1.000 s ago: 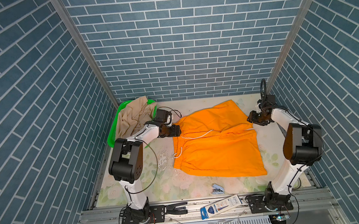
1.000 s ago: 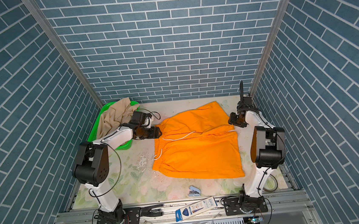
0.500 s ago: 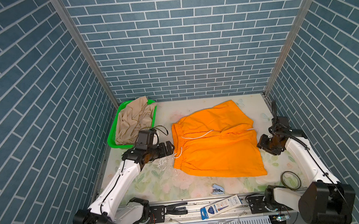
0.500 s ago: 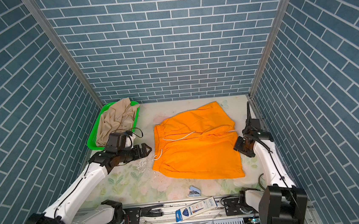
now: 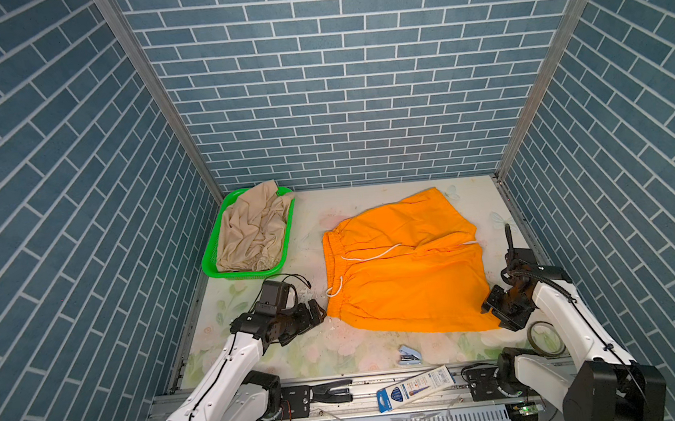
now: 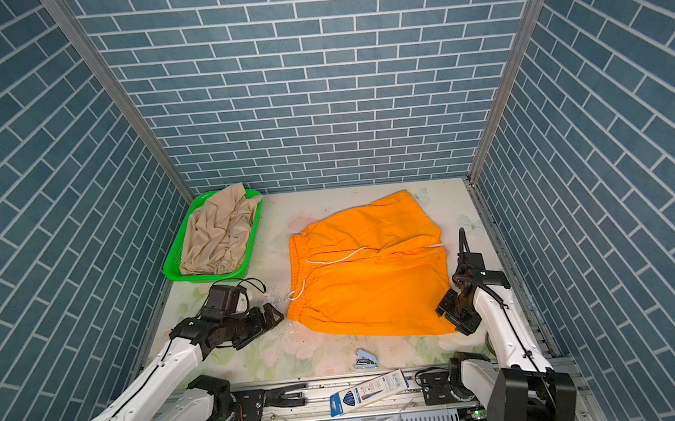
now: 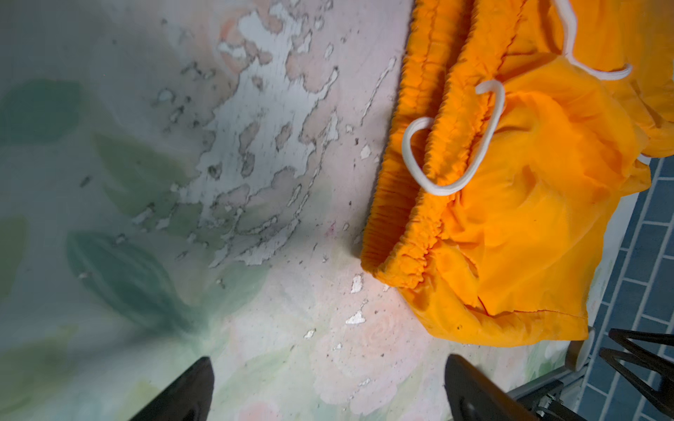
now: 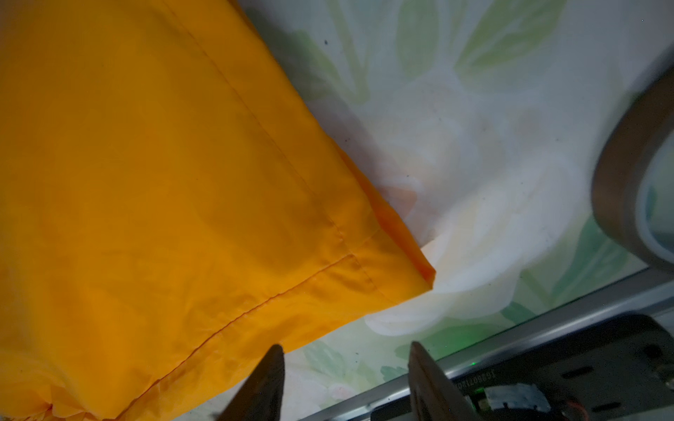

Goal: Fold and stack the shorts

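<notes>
**Both pincers empty beside the orange shorts**

The orange shorts [image 5: 404, 272] lie spread on the bench [image 5: 327, 204]. The beige shorts [image 5: 252, 231] sit crumpled in the green basket [image 5: 209, 268]. The left pincer [image 5: 317, 311] gapes wide near the waistband corner. The right pincer [image 5: 497, 316], jaws apart, hovers by the hem corner.

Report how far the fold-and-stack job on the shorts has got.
Done: the orange shorts lie spread out on the table. In hand: the left claw, open, hovers beside their near waist corner. The right claw, open, sits at the near hem corner. Neither grips cloth. Left: no fold is made, the beige shorts lie crumpled in the green basket, and nothing is stacked.
</notes>
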